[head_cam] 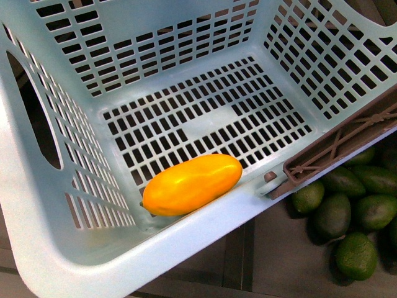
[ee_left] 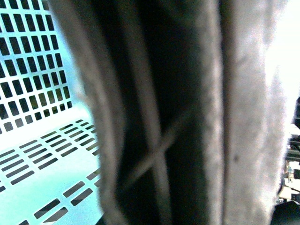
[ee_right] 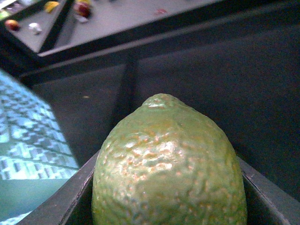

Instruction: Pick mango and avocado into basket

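The light teal basket [head_cam: 186,68] fills the front view, tilted toward me. The yellow-orange mango [head_cam: 192,184] lies on its slotted floor against the near wall. The basket's brown handle [head_cam: 347,146] crosses the right rim. In the left wrist view the handle [ee_left: 154,112] is pressed right up to the camera and blurred, with my left gripper shut on it; slotted basket wall [ee_left: 37,93] shows beside it. In the right wrist view a pebbled green avocado [ee_right: 168,173] sits between my dark fingers [ee_right: 267,197], my right gripper [ee_right: 168,206] shut on it. Neither gripper shows in the front view.
Several more dark green avocados [head_cam: 344,211] lie in a dark bin below the basket's right corner. In the right wrist view a dark shelf divider [ee_right: 126,89] runs beyond the held fruit, the basket's teal wall [ee_right: 33,140] stands to one side, and other fruit [ee_right: 82,8] lies far off.
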You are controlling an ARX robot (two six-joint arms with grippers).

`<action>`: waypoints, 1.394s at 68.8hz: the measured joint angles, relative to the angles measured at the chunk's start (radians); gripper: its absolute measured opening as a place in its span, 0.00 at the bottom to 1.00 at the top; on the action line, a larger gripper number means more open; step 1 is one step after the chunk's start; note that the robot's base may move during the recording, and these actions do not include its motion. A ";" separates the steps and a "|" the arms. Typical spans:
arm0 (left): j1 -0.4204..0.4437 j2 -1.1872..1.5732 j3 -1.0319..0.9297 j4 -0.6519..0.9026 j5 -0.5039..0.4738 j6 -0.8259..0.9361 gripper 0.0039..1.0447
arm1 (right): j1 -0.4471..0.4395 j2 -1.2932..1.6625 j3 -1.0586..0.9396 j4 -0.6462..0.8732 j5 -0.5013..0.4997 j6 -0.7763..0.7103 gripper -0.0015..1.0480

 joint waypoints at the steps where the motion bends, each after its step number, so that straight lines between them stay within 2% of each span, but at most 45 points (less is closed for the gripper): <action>1: 0.000 0.000 0.000 0.000 0.000 0.000 0.12 | 0.009 -0.023 -0.002 -0.006 -0.011 0.003 0.62; 8: 0.000 0.000 0.000 0.000 -0.002 0.001 0.12 | 0.065 -0.131 -0.013 -0.022 -0.039 0.023 0.62; 16: 0.000 0.000 0.000 0.000 -0.001 0.002 0.12 | 0.146 -0.231 -0.024 -0.029 -0.022 0.060 0.62; 22: 0.000 0.000 0.000 0.000 -0.001 0.000 0.12 | 0.262 -0.295 -0.041 -0.021 0.026 0.118 0.62; 45: 0.000 0.000 0.000 0.000 -0.001 0.000 0.12 | 0.574 -0.306 -0.057 -0.006 0.209 0.190 0.62; 50: 0.000 0.000 0.000 0.000 -0.001 0.001 0.12 | 0.615 -0.288 -0.058 0.000 0.244 0.195 0.62; 65: 0.000 0.000 0.000 0.000 -0.001 0.001 0.12 | 0.663 -0.200 -0.057 0.018 0.354 0.209 0.62; 81: 0.000 0.000 0.000 0.000 -0.001 0.000 0.12 | 0.676 -0.130 -0.035 0.020 0.396 0.222 0.62; 90: 0.000 0.000 0.000 0.000 -0.001 0.001 0.12 | 0.674 -0.130 -0.024 0.021 0.400 0.240 0.79; 94: 0.000 0.000 0.000 0.000 -0.001 0.001 0.12 | 0.666 -0.130 -0.019 0.019 0.400 0.244 0.92; 96: 0.000 0.000 0.000 0.000 0.000 0.001 0.12 | 0.660 -0.130 -0.019 0.014 0.400 0.248 0.93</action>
